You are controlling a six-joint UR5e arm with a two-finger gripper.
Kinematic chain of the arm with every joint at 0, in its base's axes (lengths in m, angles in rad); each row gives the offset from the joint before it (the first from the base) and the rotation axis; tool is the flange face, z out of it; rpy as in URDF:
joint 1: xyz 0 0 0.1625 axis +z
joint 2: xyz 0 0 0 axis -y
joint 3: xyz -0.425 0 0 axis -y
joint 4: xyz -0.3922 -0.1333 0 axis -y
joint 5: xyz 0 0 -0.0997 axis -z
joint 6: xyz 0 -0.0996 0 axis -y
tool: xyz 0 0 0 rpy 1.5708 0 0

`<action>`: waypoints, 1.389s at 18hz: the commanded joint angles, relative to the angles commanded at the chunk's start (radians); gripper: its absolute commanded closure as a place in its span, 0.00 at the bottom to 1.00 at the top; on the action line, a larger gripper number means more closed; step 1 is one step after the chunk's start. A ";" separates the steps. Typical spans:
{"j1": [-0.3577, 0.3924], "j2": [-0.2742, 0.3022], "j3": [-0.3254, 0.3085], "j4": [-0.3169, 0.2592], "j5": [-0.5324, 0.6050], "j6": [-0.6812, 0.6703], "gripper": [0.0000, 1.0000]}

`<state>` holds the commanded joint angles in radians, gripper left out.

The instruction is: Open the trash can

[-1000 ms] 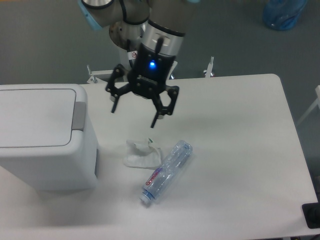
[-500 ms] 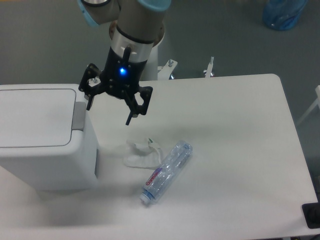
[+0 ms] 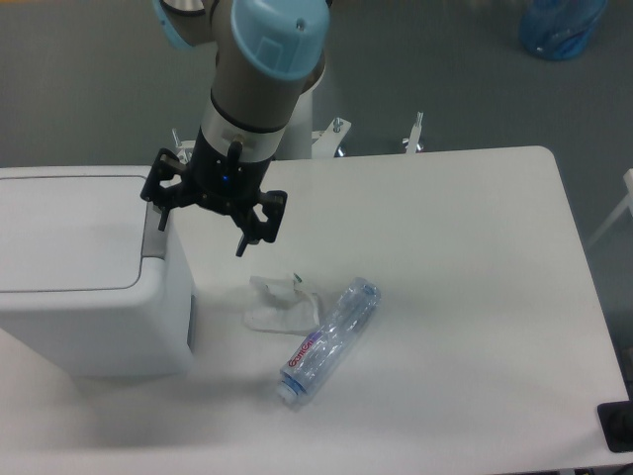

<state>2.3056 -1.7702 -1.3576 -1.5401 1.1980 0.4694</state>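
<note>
The white trash can (image 3: 79, 267) stands at the table's left side with its flat lid down. Its grey push tab (image 3: 154, 230) runs along the lid's right edge. My gripper (image 3: 201, 233) hangs open just right of the can, fingers pointing down. The left fingertip (image 3: 161, 220) is right over the grey tab; I cannot tell whether it touches. The right fingertip (image 3: 240, 247) is over bare table. Nothing is between the fingers.
A crumpled white tissue (image 3: 280, 304) lies on the table right of the can. A clear plastic bottle (image 3: 328, 341) lies on its side beside the tissue. A blue bag (image 3: 561, 27) sits on the floor at the far right.
The gripper has moved left from above the tissue to the can's right edge, staying open. The can, tissue and bottle have not moved.
</note>
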 joint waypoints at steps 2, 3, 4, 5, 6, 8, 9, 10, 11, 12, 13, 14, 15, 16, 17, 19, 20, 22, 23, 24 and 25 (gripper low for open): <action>-0.011 -0.003 -0.005 0.002 0.002 0.000 0.00; -0.012 -0.009 -0.006 0.002 0.002 0.000 0.00; -0.014 -0.015 -0.006 0.002 0.003 -0.002 0.00; -0.020 -0.018 -0.006 0.002 0.006 -0.003 0.00; -0.024 -0.023 -0.006 0.003 0.006 -0.003 0.00; -0.028 -0.025 -0.006 0.002 0.014 -0.003 0.00; -0.028 -0.025 -0.006 0.002 0.018 -0.003 0.00; -0.028 -0.026 -0.006 0.002 0.018 -0.003 0.00; -0.028 -0.026 -0.006 0.002 0.018 -0.003 0.00; -0.028 -0.026 -0.006 0.002 0.018 -0.003 0.00; -0.028 -0.026 -0.006 0.002 0.018 -0.003 0.00; -0.028 -0.026 -0.006 0.002 0.018 -0.003 0.00; -0.028 -0.026 -0.006 0.002 0.018 -0.003 0.00; -0.028 -0.025 -0.006 0.002 0.018 -0.003 0.00; -0.028 -0.023 -0.006 0.002 0.017 -0.003 0.00; -0.028 -0.021 0.000 0.005 0.018 -0.002 0.00; -0.028 -0.018 0.002 0.009 0.023 -0.002 0.00; -0.025 -0.014 0.006 0.024 0.041 0.005 0.00; -0.018 -0.014 0.011 0.037 0.052 0.009 0.00; -0.009 -0.014 0.011 0.057 0.072 0.012 0.00; 0.001 -0.014 0.006 0.090 0.095 0.014 0.00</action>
<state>2.3070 -1.7840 -1.3514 -1.4500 1.2929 0.4832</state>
